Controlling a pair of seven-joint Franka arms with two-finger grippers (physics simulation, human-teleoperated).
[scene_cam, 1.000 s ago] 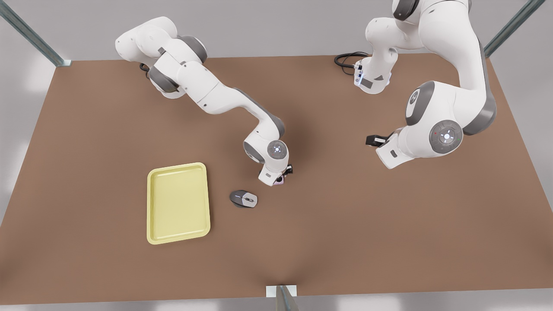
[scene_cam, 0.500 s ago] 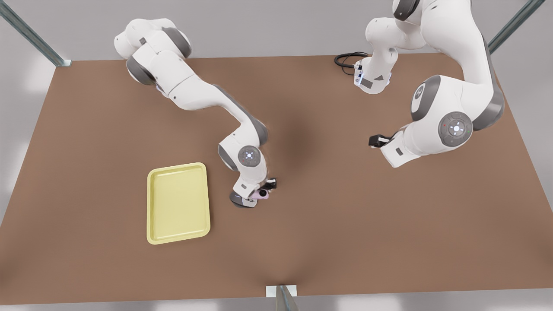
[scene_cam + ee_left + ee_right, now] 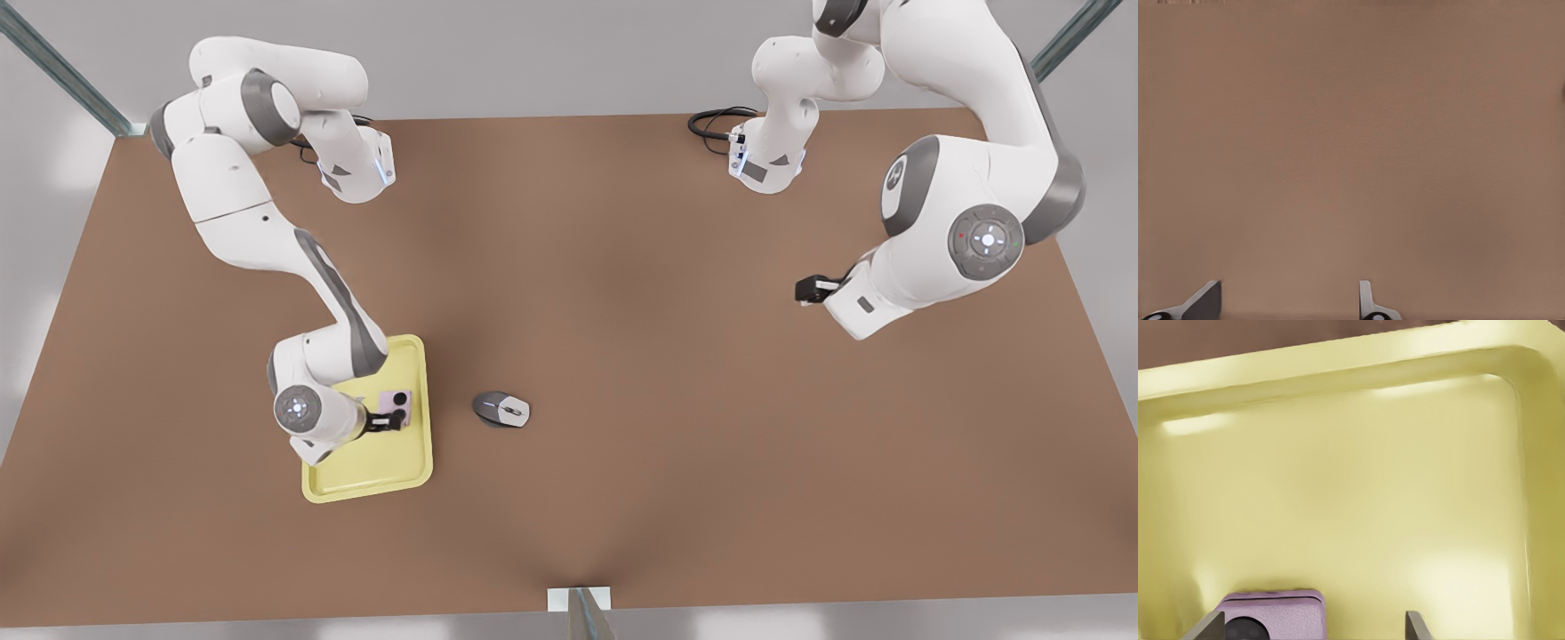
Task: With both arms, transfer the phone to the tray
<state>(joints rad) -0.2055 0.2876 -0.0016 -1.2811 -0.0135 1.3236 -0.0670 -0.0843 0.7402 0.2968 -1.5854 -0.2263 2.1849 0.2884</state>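
The pale pink phone lies flat in the far half of the pale yellow tray, its two black circles toward the front view's right. My right gripper is low over it on the arm at the front view's left. In the right wrist view the phone sits against one finger, while the other finger stands well clear of it above the tray floor, so the gripper is open. My left gripper waits open over bare table at the front view's right, its fingertips apart.
A grey computer mouse lies on the brown table just to the front view's right of the tray. A black cable coils at the far edge by the base of the front view's right arm.
The right arm swung from the table's middle past the mouse to the tray, carrying the phone, which now rests in the tray. The left arm drew back slightly toward the front view's right.
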